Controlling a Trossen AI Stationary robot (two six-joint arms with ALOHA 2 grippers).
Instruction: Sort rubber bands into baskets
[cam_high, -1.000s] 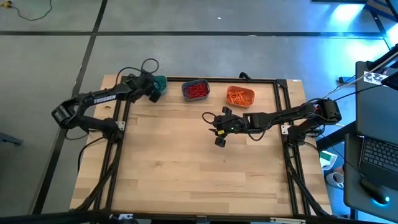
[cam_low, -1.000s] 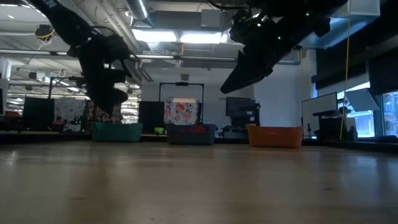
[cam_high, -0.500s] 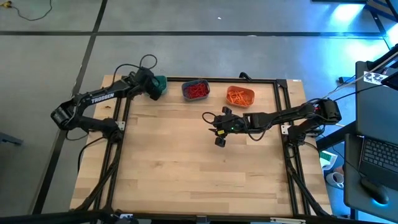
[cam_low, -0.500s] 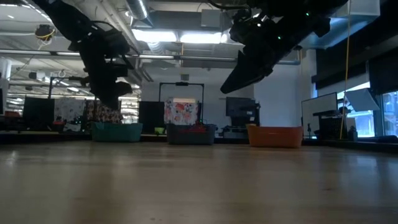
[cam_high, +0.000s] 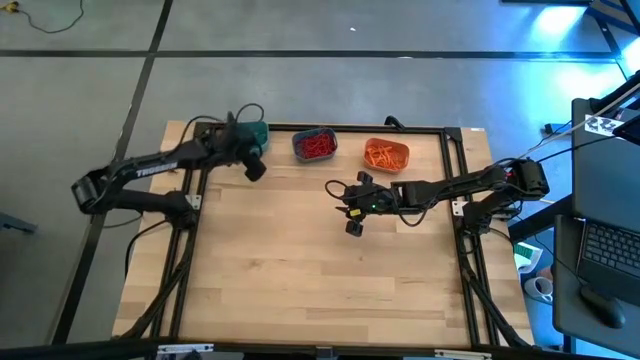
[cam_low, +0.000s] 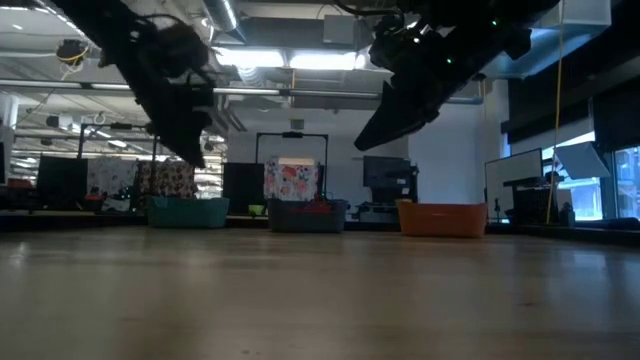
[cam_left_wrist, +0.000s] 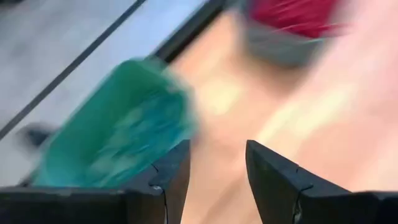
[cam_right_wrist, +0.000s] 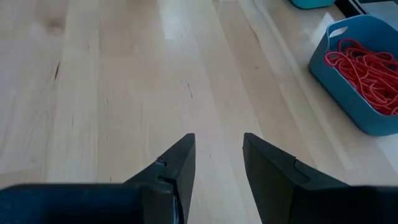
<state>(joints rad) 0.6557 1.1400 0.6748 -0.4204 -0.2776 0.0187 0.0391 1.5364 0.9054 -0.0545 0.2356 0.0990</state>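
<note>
Above the table (cam_high: 300, 260), left arm (cam_high: 150, 170) reads "TROSSEN"

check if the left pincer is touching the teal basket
Apart. In the left wrist view the open left pincer holds nothing, and bare table shows between its fingers; the teal basket lies beyond them.

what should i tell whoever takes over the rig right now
Left gripper: open, nothing between its fingers, raised near the teal basket at the table's far left corner.
Right gripper: open and empty, hanging over bare wood at mid-table.
Baskets: three in a row along the far edge. The slate blue basket holds red rubber bands; the orange basket holds orange rubber bands. What the teal one holds cannot be made out.
Done: no loose bands show on the table.
Left: check the teal basket's contents and scan the table for strays.
</note>
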